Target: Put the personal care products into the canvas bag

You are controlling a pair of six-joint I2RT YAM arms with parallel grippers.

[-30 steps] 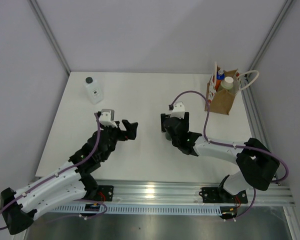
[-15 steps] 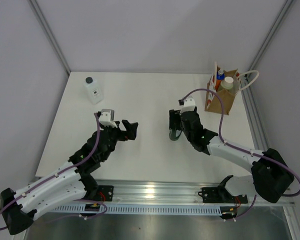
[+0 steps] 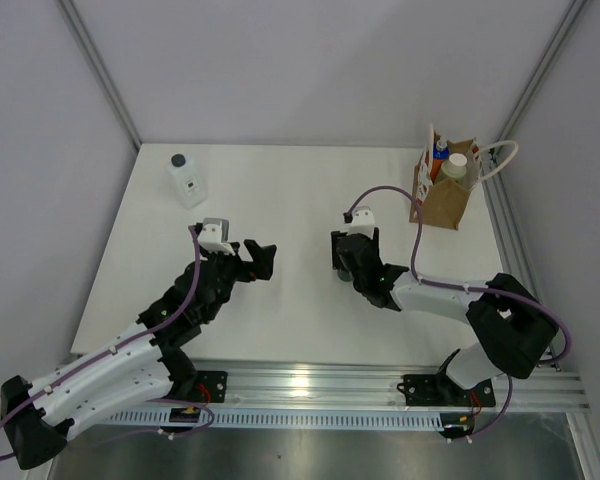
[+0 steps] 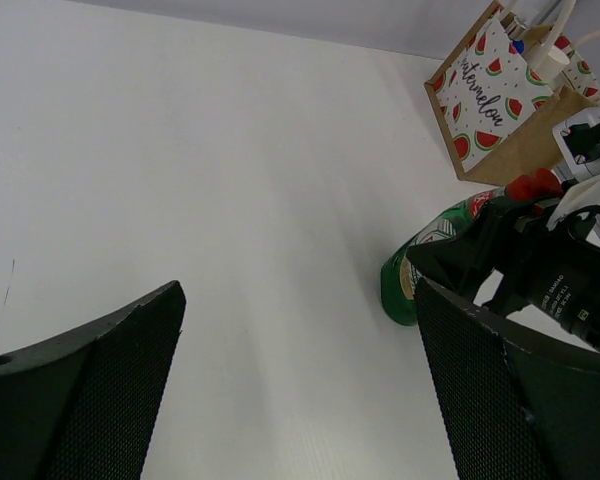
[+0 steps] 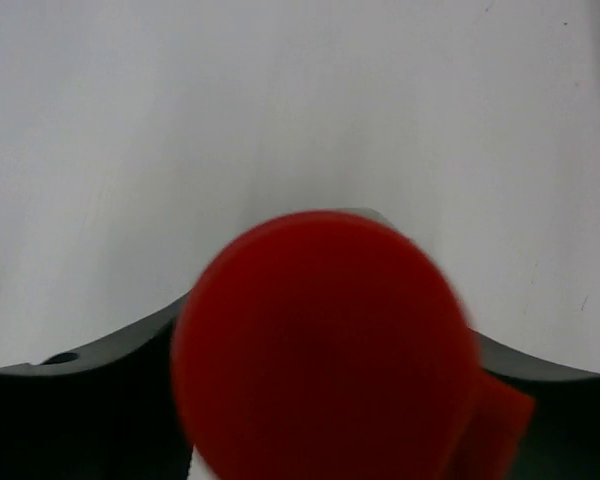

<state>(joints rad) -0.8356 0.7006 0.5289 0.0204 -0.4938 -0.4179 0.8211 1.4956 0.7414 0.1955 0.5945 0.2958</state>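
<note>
Though clamping cannot be confirmed, green bottle (image 4: 427, 268) is being straddled by right gripper (image 3: 346, 263); left gripper (image 3: 259, 259) wide open, empty; likely next, carry to far-right canvas bag (image 3: 445, 206).

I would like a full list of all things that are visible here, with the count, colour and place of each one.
table: one, white, under everything
clear square bottle: one, clear with black cap, far left corner of the table, alone
canvas bag: one, tan-brown with white cord handles and a watermelon print on one side, upright at the far right corner
orange-red bottle: one, blue cap, inside the bag
whitish-capped bottle: one, body mostly hidden, inside the bag beside the orange-red one
green bottle: one, green with red cap, middle of the table
rail: one, silver, near edge
left gripper: one, black, left of centre, jaws open and empty
right gripper: one, black, jaws around the green bottle; a firm grip cannot be told
</note>
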